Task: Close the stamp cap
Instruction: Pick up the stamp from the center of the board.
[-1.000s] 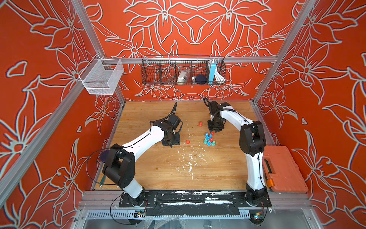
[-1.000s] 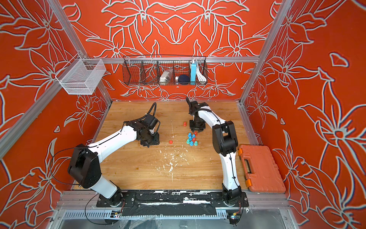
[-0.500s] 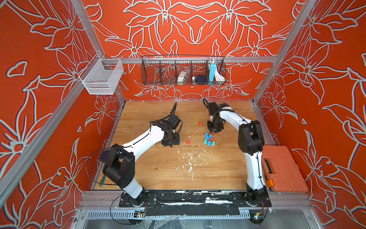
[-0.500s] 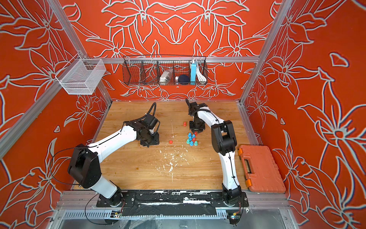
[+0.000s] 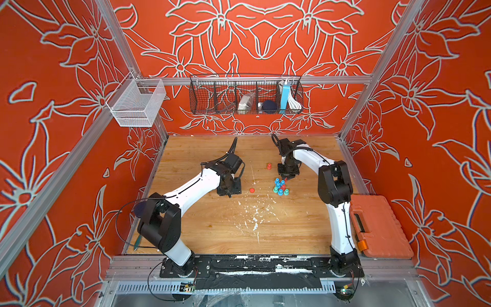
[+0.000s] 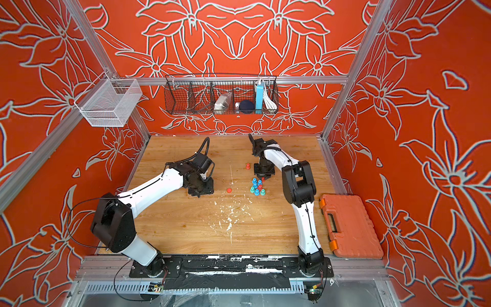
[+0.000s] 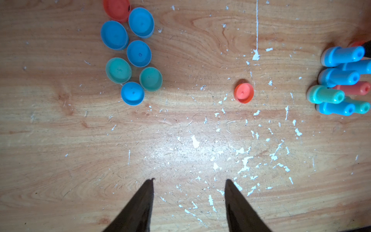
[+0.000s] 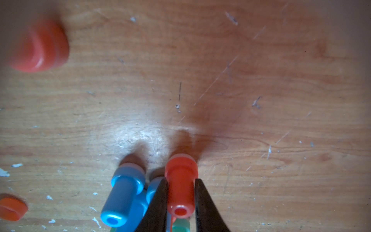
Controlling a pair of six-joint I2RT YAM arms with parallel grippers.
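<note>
While left gripper (image 7: 189, 180) hangs half-open, empty, right gripper (image 8: 180, 180) clamps red stamp (image 8: 180, 194) at stamp cluster (image 5: 280, 187) edge; red cap (image 5: 252, 190) near cluster.

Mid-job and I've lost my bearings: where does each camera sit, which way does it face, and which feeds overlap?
Top views: high above the arm bases, facing down and toward the back wall; left arm and right arm show whole over the table.
Left wrist: on the left arm, looking down at the table; open left tool, loose caps beyond.
Right wrist: on the right arm, low over the table; the right tool grips the red stamp.
Shared: the lone red cap shows in all views.
</note>
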